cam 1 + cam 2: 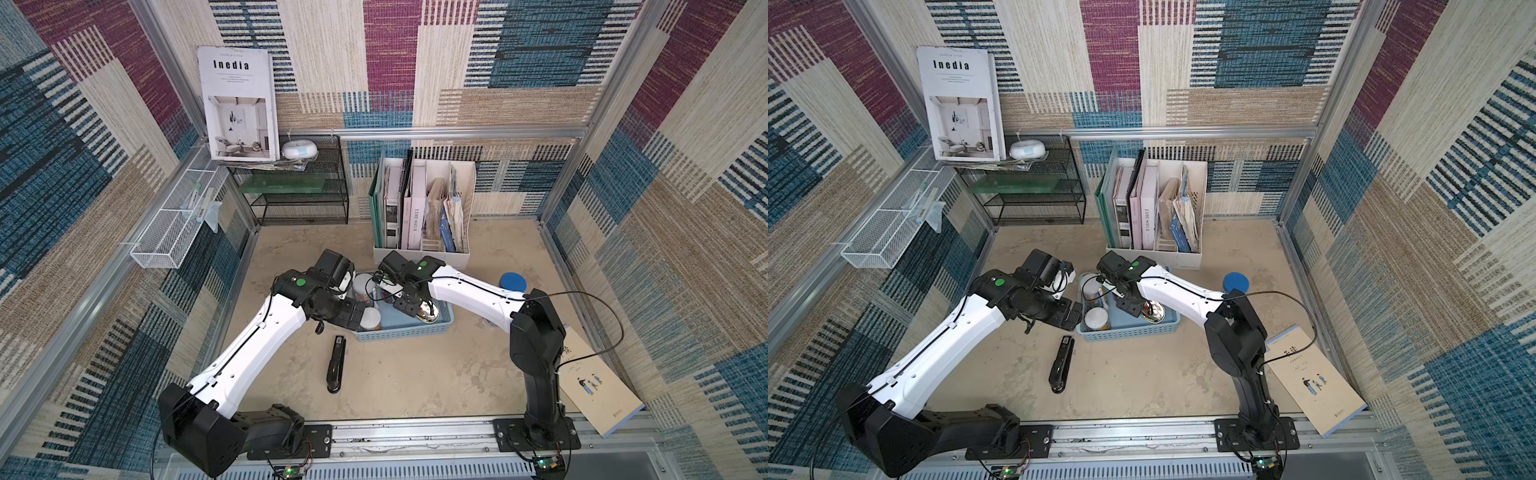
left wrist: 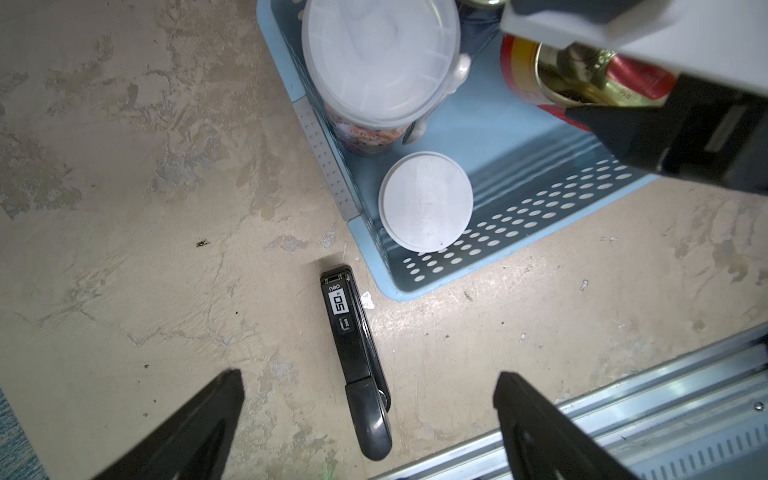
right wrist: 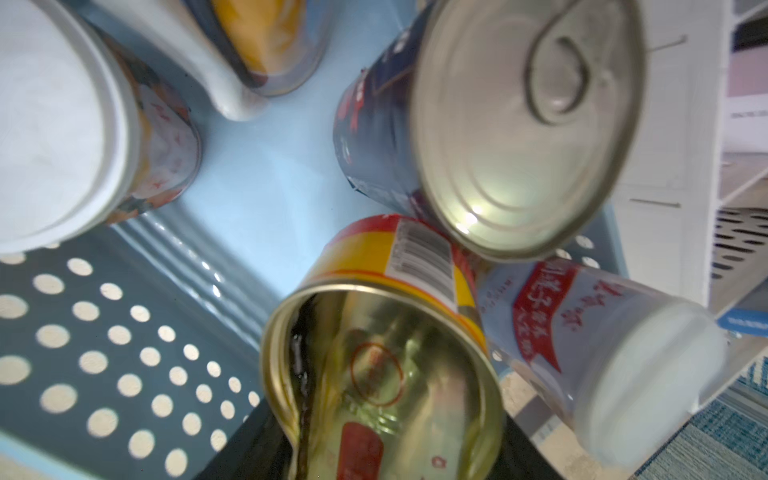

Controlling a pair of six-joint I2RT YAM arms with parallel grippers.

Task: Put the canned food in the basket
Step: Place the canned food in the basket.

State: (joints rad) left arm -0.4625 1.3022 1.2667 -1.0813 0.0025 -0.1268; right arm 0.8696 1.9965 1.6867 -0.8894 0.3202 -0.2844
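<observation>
The blue basket (image 1: 405, 332) sits in the middle of the counter (image 1: 415, 382), and cans are inside it; at its 9 o'clock end stand two of them, both upright: the clear-lidded jar (image 2: 380, 62) toward 10 o'clock and the small white-lidded can (image 2: 426, 201) in the 7 o'clock corner. The right gripper (image 1: 417, 309) reaches down into the basket, a bit toward 4 o'clock, and is opening at the gold tin (image 3: 374, 353), which is tipped up on its side; the pull-tab can (image 3: 528, 124) is just beside the tin; a tipped white-lidded jar (image 3: 602, 353) lies on its side next to them, and I cannot tell if it is fully inside the wall. The left gripper (image 2: 368, 376) hangs just outside the basket's 9 o'clock wall, its fingers wide apart, holding no can; the black stapler (image 1: 336, 365) lies flat on the counter at 7 o'clock from the basket, close to that corner but not touching; the blue-lidded tube (image 1: 513, 282) stands at 3 o'clock, well apart.
</observation>
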